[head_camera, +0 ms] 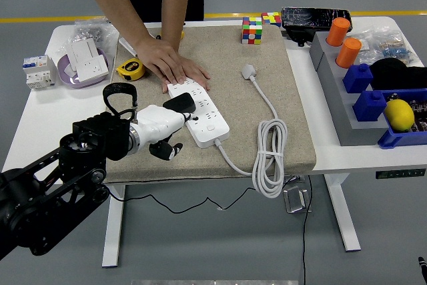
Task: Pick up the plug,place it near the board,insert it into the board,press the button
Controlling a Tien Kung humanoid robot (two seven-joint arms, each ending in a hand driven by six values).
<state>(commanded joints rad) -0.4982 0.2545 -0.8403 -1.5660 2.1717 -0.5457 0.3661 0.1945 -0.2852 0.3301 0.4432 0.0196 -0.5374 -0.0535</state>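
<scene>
Board [200, 115]: white power strip lying diagonally on the tan mat [227, 58], cable coiled at the mat's near right corner, ending in a loose white plug [249, 71] well apart from the sockets; a person's hand [170, 65] presses flat on its far end, seemingly to stop it sliding under the robot's push. Plug [180, 105]: black, seated on the strip's far-left part, apparently in a socket; depth of seating cannot be told. Left hand [167, 128]: white-shelled, at the strip's left edge; black fingers [168, 151] loosely curled, holding nothing that can be seen, the upper part touching or just beside the black plug, likely to press it home or reach the button; button itself visible near the strip's cable end. Right hand: not in view.
</scene>
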